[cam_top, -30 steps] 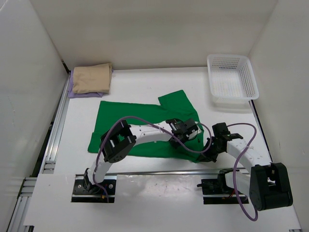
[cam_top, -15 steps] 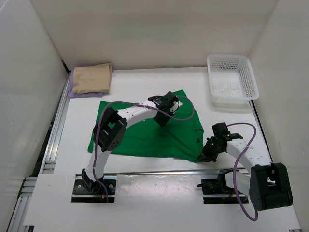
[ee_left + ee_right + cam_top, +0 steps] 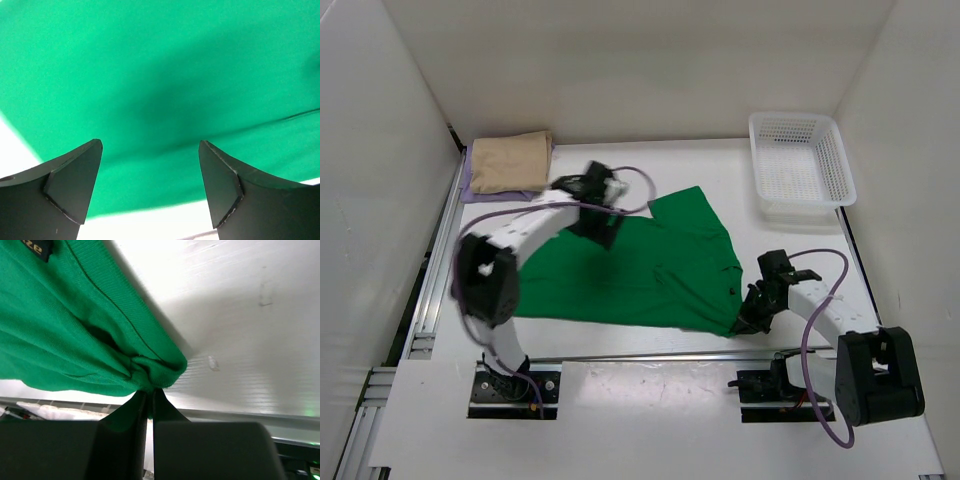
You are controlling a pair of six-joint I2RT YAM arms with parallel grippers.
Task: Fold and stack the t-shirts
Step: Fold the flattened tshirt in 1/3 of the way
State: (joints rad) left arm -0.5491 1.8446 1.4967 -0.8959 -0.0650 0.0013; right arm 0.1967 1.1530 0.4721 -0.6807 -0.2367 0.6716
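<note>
Right, the bright green cloth t-shirt (image 3: pixel 650 275) lies spread in the middle of the table (image 3: pixel 650 170), its near right corner bunched and pinched in the right gripper (image 3: pixel 149 396). The left gripper (image 3: pixel 150 145) hovers over its far left part, fingers spread wide. Far left corner: folded tan cloth t-shirt (image 3: pixel 510 160) atop a lavender cloth t-shirt (image 3: pixel 470 192). Far right corner: white plastic mesh basket (image 3: pixel 800 160).

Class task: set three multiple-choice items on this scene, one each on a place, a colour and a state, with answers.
1. Where is the white basket? A far right corner; B far left corner; C near edge.
2. What colour is the spread-out shirt? A tan; B green; C purple.
3. The right fingers are: A wide open; B shut on the basket; C shut on the shirt.
1A, the top view shows it there; 2B, its cloth is green; 3C, the wrist view shows cloth pinched.
</note>
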